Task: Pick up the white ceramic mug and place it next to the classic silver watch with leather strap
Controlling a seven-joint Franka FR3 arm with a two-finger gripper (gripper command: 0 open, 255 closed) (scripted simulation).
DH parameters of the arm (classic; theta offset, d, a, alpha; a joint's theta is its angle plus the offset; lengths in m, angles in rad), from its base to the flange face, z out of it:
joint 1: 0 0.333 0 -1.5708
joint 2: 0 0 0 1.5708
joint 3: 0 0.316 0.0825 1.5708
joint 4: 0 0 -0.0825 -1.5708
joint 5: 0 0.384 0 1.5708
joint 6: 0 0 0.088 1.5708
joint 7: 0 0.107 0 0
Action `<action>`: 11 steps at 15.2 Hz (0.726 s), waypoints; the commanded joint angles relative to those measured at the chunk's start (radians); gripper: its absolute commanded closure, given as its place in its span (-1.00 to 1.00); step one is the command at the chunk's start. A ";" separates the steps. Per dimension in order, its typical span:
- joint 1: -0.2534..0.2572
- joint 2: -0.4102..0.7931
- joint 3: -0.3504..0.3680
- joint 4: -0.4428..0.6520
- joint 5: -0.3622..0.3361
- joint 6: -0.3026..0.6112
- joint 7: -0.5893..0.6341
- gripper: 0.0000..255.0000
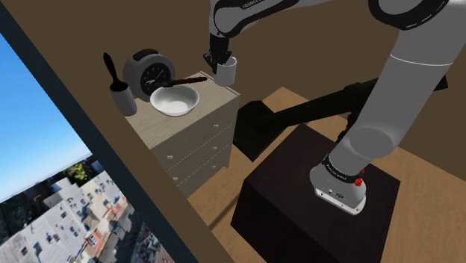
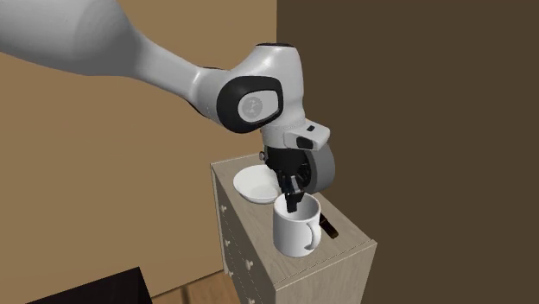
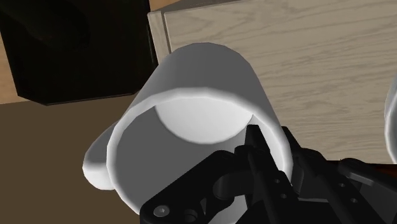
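Note:
A white mug (image 1: 226, 72) stands upright at the corner of the light wood dresser top (image 1: 213, 96) nearest the stand. My black gripper (image 1: 219, 58) comes down onto it from above. In the second exterior view the gripper (image 2: 291, 197) is shut on the mug's (image 2: 296, 228) rim, one finger inside and one outside. I cannot tell whether the mug rests on the top or hangs just above it. In the wrist view the mug (image 3: 203, 95) lies close before the gripper (image 3: 257, 146). The watch's dark brown strap (image 1: 190, 78) lies behind the bowl, between the clock and the mug.
A white bowl (image 1: 174, 99) sits mid-dresser, with a round grey clock (image 1: 149, 72) behind it and a grey holder with a black-handled brush (image 1: 121, 96) at the far end. A window frame (image 1: 89, 142) runs along the shoulder view's left. The black stand (image 1: 299, 202) is below.

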 commanded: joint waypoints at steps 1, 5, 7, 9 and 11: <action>0.000 -0.010 0.001 0.015 0.003 -0.024 -0.003 1.00; -0.001 -0.027 0.002 0.046 0.009 -0.073 -0.008 1.00; -0.001 -0.035 0.002 0.063 0.011 -0.098 -0.011 1.00; -0.001 -0.042 0.003 0.081 0.013 -0.123 -0.013 1.00; -0.001 -0.048 0.003 0.101 0.015 -0.148 -0.016 1.00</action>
